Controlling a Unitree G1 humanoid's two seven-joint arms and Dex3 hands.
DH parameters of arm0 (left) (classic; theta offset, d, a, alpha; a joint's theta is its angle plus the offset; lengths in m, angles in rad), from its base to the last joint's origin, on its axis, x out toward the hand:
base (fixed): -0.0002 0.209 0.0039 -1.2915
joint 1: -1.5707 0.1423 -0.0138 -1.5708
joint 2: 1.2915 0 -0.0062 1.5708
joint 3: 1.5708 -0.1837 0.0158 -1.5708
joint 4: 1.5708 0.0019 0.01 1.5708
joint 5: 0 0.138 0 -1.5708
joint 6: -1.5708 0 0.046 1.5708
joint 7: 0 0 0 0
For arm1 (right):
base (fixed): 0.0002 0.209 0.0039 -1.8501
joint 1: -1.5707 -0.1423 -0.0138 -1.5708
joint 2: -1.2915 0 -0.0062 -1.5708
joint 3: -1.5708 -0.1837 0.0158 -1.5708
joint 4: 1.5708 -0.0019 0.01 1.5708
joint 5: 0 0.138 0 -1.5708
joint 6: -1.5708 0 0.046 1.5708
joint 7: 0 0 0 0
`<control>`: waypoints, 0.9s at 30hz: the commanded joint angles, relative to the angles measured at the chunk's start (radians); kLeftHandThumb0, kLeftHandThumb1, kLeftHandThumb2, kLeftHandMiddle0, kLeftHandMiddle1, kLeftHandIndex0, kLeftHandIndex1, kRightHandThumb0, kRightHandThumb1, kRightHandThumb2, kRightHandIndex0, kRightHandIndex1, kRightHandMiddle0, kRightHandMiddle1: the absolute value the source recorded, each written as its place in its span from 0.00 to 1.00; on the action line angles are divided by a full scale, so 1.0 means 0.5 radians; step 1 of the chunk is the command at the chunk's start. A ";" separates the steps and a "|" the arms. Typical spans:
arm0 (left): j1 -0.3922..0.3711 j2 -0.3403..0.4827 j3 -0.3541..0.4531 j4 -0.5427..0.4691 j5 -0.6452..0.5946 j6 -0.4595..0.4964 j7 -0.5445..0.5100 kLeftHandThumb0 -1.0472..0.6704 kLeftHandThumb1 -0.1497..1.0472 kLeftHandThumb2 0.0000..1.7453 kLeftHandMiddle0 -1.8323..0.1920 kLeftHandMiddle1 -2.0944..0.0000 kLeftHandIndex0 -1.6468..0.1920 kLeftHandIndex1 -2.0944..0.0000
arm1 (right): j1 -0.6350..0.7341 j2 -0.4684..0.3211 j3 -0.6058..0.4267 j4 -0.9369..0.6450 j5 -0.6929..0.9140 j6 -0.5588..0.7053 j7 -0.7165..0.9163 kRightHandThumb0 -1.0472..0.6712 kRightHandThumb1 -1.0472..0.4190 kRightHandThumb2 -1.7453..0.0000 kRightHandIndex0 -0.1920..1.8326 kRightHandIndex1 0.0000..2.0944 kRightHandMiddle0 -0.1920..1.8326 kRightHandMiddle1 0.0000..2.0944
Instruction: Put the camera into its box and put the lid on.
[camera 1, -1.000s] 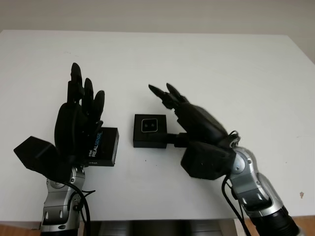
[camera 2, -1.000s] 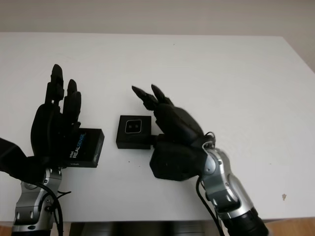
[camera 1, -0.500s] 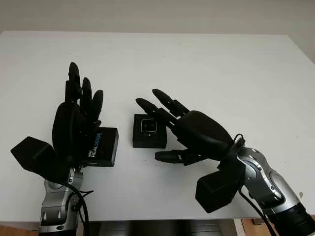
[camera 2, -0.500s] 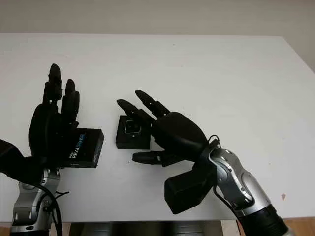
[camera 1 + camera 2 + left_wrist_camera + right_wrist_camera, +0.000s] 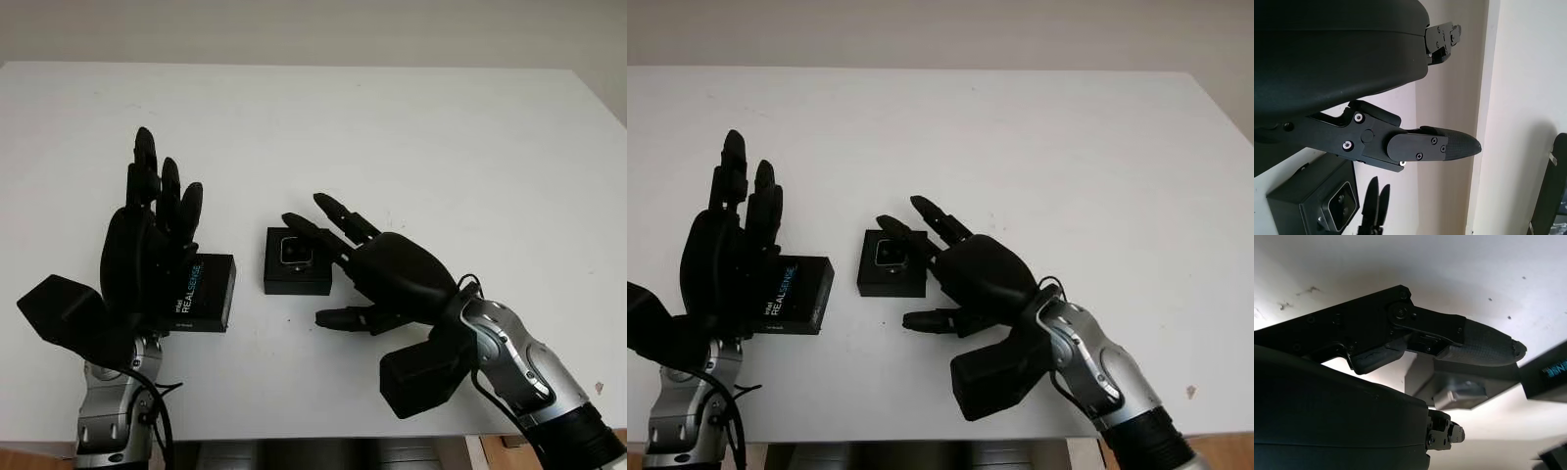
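The right hand (image 5: 367, 264) is pulling back toward the near right. A second ago it was lying close along the right side of the box (image 5: 298, 260); half a second ago its fingers were reaching over the box's top; now one is reaching across its far right part, with the thumb held above the table (image 5: 441, 127) just near of the box. The box itself is sitting where it was, in the middle of the table, with the camera (image 5: 296, 252) showing inside it as a small square with a pale frame. Judging from that, the camera is already seated, and the right hand is finishing that step and clearing the way for the lid.

The right hand is holding nothing and is open; one fingertip is over the box's far rim, the others are off the box (whether one is brushing the rim I cannot tell). In the right wrist view one fingertip is crossing in front of the box.

The left hand (image 5: 147, 245) is staying to the left, upright, palm toward the box, and it has barely shifted. The lid (image 5: 202, 292), a flat black piece with pale lettering, is lying on the table against that hand's palm side, apart from the box. Whether the left fingers are pressing on the lid I cannot tell; they are extended, not closed around it, so the hand is open.
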 commanded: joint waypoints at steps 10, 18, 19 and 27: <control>0.028 -0.002 0.004 -0.065 -0.008 0.000 0.005 0.25 1.00 0.18 0.97 0.97 0.99 0.98 | 0.055 -0.008 0.031 -0.008 -0.026 0.114 0.099 0.06 0.00 0.60 0.00 0.00 0.03 0.02; 0.031 -0.002 0.002 -0.064 0.005 -0.015 0.012 0.25 1.00 0.19 0.97 0.97 0.99 0.97 | 0.071 -0.036 0.036 -0.049 -0.059 0.102 0.104 0.06 0.00 0.59 0.00 0.00 0.03 0.02; 0.033 -0.002 0.003 -0.062 0.007 -0.017 0.013 0.25 1.00 0.19 0.98 0.98 0.99 0.98 | 0.071 -0.040 0.032 -0.064 -0.062 0.105 0.106 0.06 0.00 0.59 0.00 0.00 0.03 0.02; 0.038 0.023 0.015 -0.069 0.013 -0.051 -0.009 0.24 1.00 0.20 0.98 0.98 0.99 0.97 | 0.107 0.096 -0.194 -0.146 0.243 0.151 -0.069 0.09 0.00 0.59 0.00 0.00 0.00 0.00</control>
